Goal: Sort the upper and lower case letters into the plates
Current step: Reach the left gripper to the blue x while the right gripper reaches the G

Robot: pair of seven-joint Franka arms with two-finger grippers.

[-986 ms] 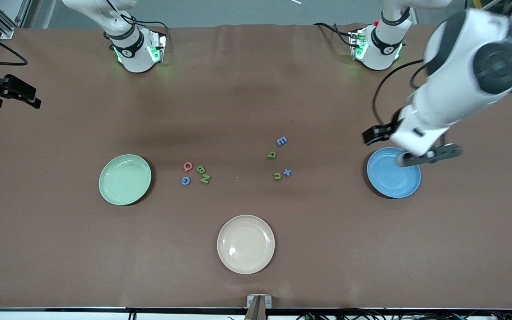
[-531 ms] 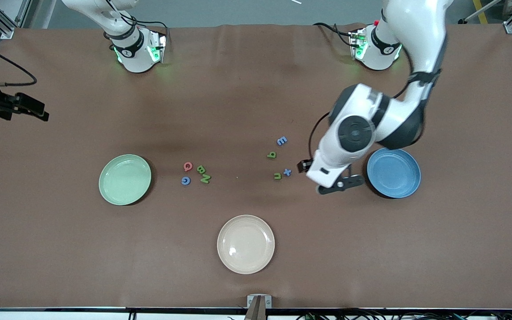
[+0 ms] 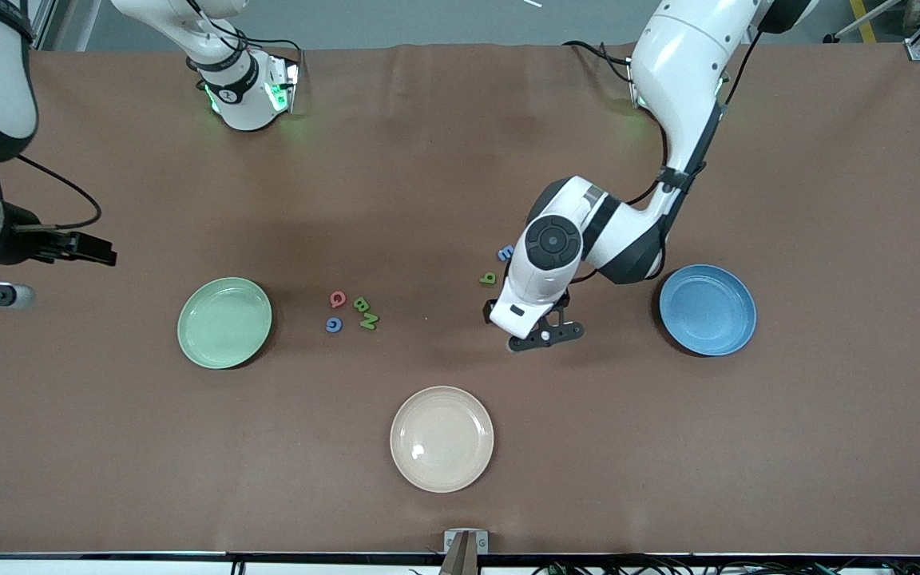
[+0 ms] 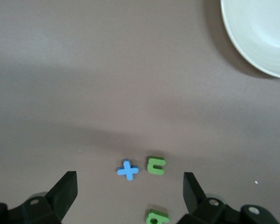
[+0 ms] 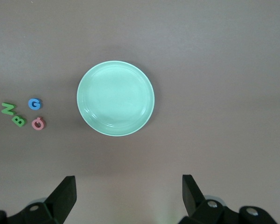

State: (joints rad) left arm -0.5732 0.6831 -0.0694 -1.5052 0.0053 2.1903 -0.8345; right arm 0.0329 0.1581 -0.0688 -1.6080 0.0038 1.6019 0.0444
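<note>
Brown table [image 3: 460, 160], grey floor along its top edge, left tool [image 4: 129, 189] released over small letters, right tool [image 5: 129, 196] released

Table covering [image 3: 428, 160]: brown, matt, cloth-like sheet, faint creases at the 12 o'clock edge of the front view. Mint green plate [image 3: 224, 323], blue plate [image 3: 707, 310] and cream plate [image 3: 442, 438]: smooth, plastic in look, soft sheen; a glare spot on the cream one. Letters, such as the blue x [image 4: 128, 171] and green n [image 4: 156, 165]: thick, matt, foam-like pieces. Arm shells: glossy white plastic with black joints. Left gripper [image 4: 130, 198] and right gripper [image 5: 129, 196] fingers: matt black
</note>
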